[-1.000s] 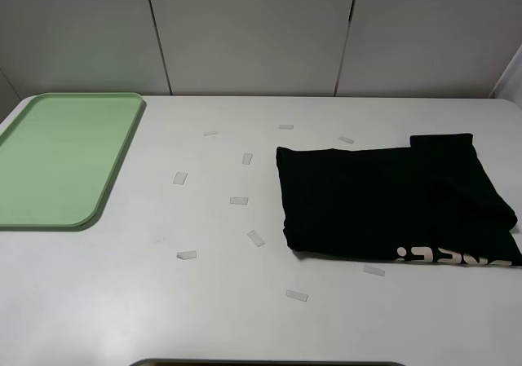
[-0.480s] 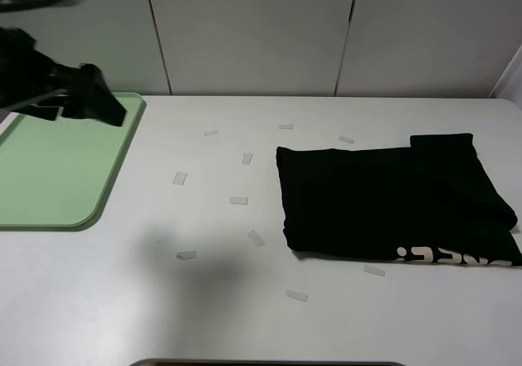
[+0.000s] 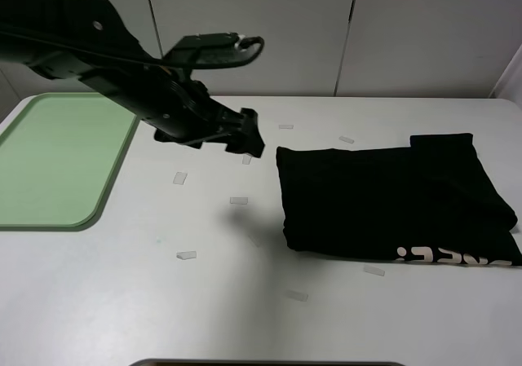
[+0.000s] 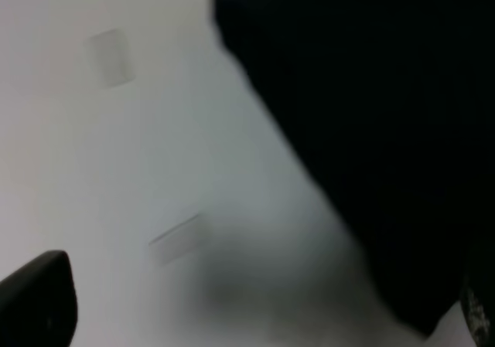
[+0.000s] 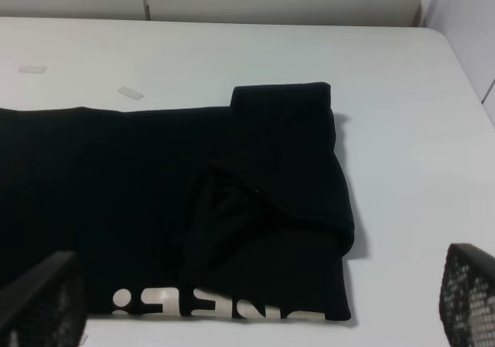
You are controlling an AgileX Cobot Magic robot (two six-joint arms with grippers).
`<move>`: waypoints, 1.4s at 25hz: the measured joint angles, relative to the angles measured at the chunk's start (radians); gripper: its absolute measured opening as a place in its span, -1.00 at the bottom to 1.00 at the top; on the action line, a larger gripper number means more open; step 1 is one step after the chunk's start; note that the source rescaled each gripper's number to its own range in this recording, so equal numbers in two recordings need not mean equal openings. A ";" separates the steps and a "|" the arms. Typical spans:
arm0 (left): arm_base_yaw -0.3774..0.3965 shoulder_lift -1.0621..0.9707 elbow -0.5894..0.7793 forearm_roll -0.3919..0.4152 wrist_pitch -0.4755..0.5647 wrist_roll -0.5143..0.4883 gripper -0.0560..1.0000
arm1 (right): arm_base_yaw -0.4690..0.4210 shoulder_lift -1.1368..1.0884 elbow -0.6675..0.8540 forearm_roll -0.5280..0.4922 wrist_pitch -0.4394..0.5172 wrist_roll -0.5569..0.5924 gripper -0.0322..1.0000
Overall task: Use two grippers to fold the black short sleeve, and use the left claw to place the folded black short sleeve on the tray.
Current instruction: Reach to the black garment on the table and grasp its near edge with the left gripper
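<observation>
Small clear tape strips (image 3: pixel 296 296) dot a white counter (image 3: pixel 122 301). On its right half a black short-sleeved T-shirt (image 3: pixel 391 199) lies folded into a rough rectangle. Its pale block lettering (image 3: pixel 457 257) runs along the near edge, partly cut off by the fold. A doubled-over flap sits at the shirt's far right corner.

The right wrist view looks across the same T-shirt (image 5: pixel 193 208). The right gripper (image 5: pixel 255 304) is spread wide, one black fingertip (image 5: pixel 42 301) at each side of the frame, with nothing between them and the shirt lying flat below.

Farther back, the black jointed left arm (image 3: pixel 98 56), a looped cable over its wrist, stretches in from the left across the middle of the counter. The left gripper (image 3: pixel 251 138) hangs just beside the shirt's far left corner, above the surface, with its shadow on the counter nearer the camera. The blurred left wrist view shows that gripper (image 4: pixel 259 308) spread too, with its fingers at opposite edges of the frame. It holds nothing, and the shirt's edge lies beneath it.

The pale green rectangular plastic tray (image 3: pixel 57 158), low-rimmed and round-cornered, sits on the far left of the counter, well apart from the shirt. A grey panelled wall (image 3: pixel 253 32) closes the background.
</observation>
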 joint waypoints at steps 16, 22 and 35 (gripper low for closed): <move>-0.182 0.266 -0.057 -0.151 -0.225 -0.175 1.00 | 0.000 0.000 0.000 0.000 0.000 0.000 1.00; -0.207 0.326 -0.068 -0.153 -0.297 -0.206 1.00 | 0.000 0.000 0.000 0.000 0.000 0.000 1.00; -0.238 0.412 -0.163 -0.153 -0.327 -0.263 0.99 | 0.000 0.000 0.000 0.000 0.000 0.000 1.00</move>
